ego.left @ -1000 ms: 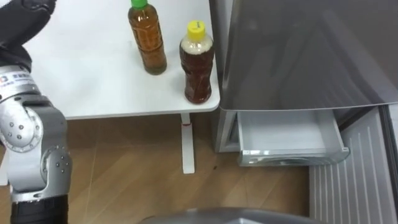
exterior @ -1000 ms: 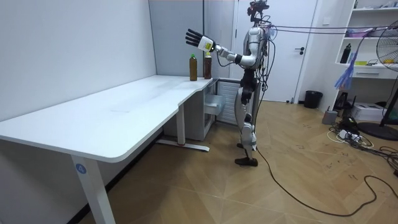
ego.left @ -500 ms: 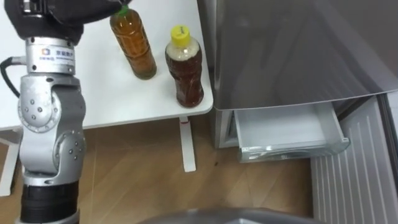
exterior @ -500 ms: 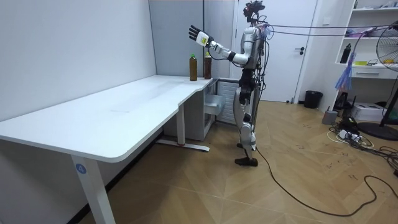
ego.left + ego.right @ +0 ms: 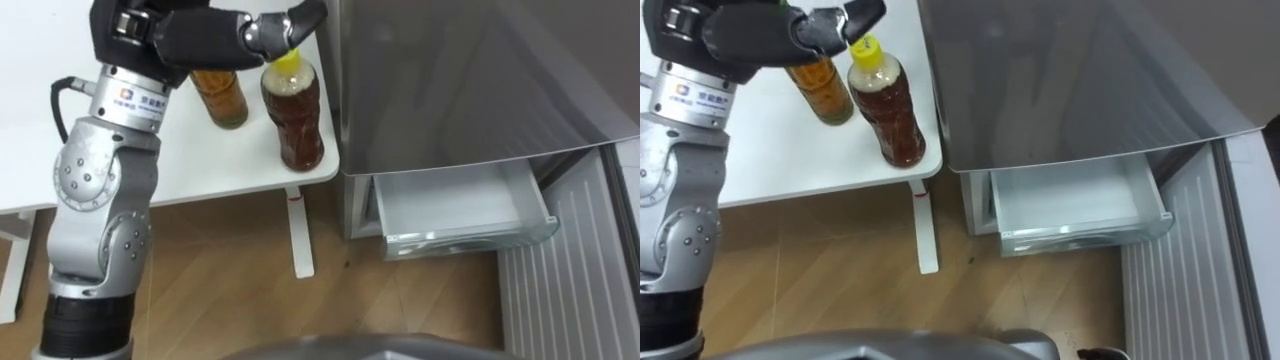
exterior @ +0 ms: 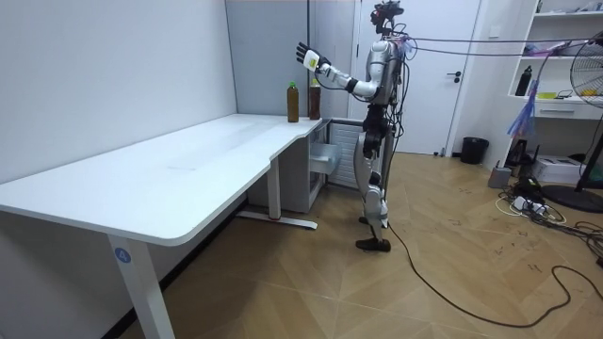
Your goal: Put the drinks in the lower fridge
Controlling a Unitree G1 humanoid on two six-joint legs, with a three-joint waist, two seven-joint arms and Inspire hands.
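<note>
Amber liquid fills two bottles that stand upright at the corner of the white table (image 5: 220,160), just beside the grey fridge (image 5: 480,80). The yellow-cap bottle (image 5: 293,110) is nearest the table edge and the fridge wall. The other bottle (image 5: 222,98) stands just beside it on the left, a little further back, its top hidden under the robot's hand. The left hand (image 5: 190,35) hangs over both bottles. Its dark fingers (image 5: 262,30) are stretched out and apart and grip nothing. The fingertips reach over the yellow cap, though I cannot tell whether they touch it. From across the room, the robot stands upright on the wood floor at the far end of the table, in front of the fridge. Its left arm is raised and the hand is spread above the bottles. Low on the fridge, a pale drawer (image 5: 460,205) is pulled out towards the robot.
</note>
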